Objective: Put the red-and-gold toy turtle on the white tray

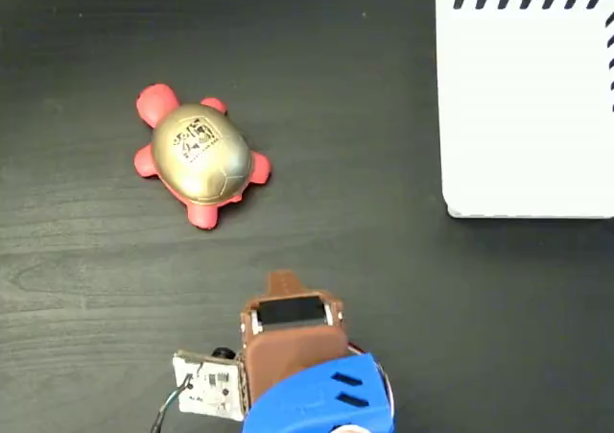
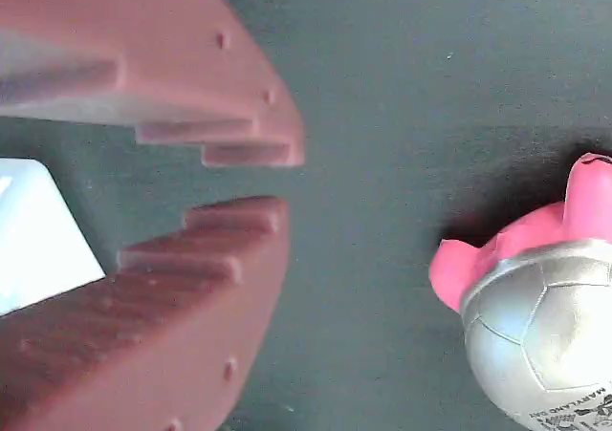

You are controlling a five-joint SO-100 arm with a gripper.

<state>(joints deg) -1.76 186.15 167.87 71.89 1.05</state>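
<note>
Two brown toothed fingers [image 2: 239,135] are filling the left half of my wrist view, and I am seeing a narrow gap between their tips with only dark desk [image 2: 382,68] showing through it, so the jaws [image 1: 280,281] are sitting slightly parted and holding nothing. In the fixed view the arm is entering from the bottom centre of the frame, with a blue housing [image 1: 321,399] lowest, a small circuit board [image 1: 206,387] with wires hanging off its left side, and the brown jaw tip pointing up the frame.

Moving farther up and to the left, the red-and-gold toy turtle [image 1: 200,155] is lying on the desk in the left-centre of the frame, well apart from the jaws. Its gold shell is facing up with the dark printed mark on top, and its head is pointing toward the upper left. In the wrist view the turtle is peeking in at the lower right edge, shell and two legs showing.

Farthest off, the white tray [image 1: 528,116] is occupying the upper right corner, its black stripes running along the top edge, well apart from the turtle.
</note>
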